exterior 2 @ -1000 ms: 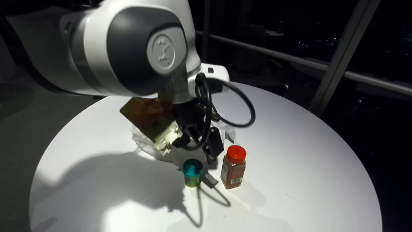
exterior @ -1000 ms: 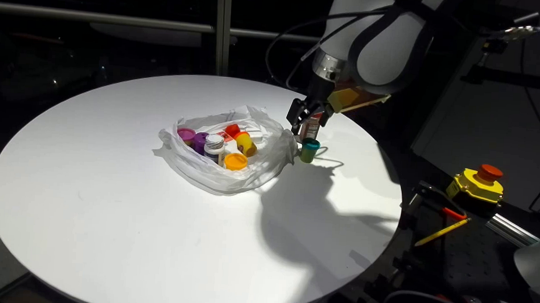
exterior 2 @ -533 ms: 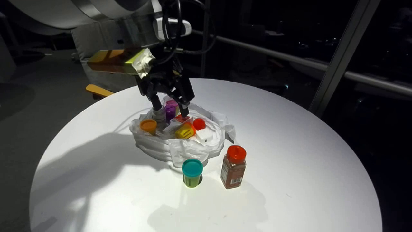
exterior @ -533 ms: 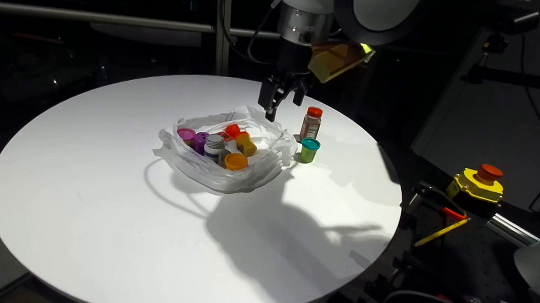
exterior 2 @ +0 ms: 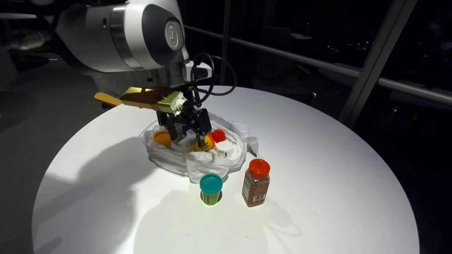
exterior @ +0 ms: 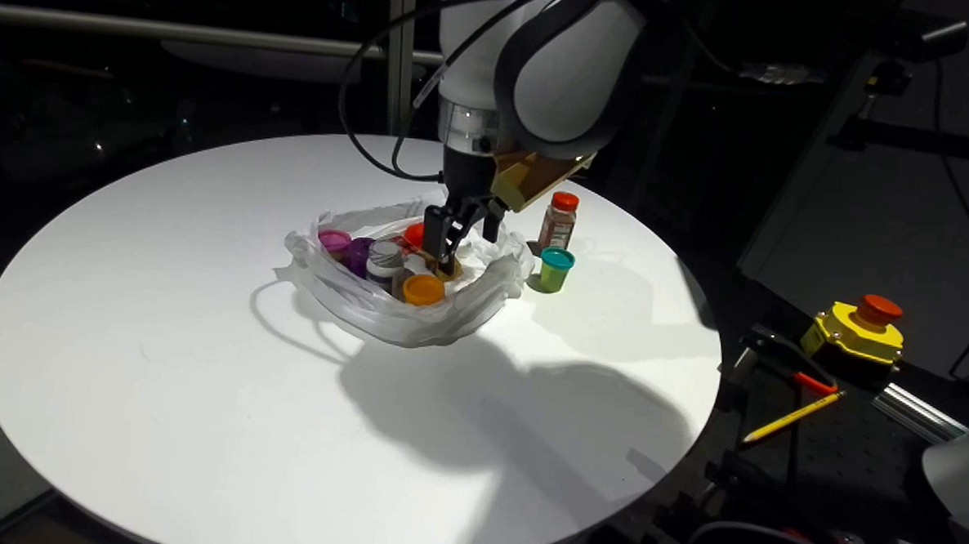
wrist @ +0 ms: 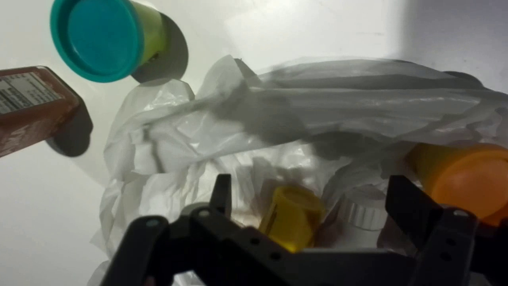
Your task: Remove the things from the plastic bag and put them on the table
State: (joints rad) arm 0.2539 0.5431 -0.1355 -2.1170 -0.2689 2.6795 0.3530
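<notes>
Pincer (wrist: 309, 191) held over plastic bag (exterior: 400, 331)

In the wrist view, the pincer's jaws are spread, and a tilted yellow tub (wrist: 295, 216) and a ribbed white cap (wrist: 367, 210) are framed between them; whether the tub is touched cannot be told. Both are contained in the bag, as is an orange-lidded tub (exterior: 424, 291). Beside the bag, a teal-lidded tub (exterior 2: 211, 188) and a red-capped jar (exterior 2: 256, 187) are stood upright on the white surface (exterior: 201, 390).
</notes>
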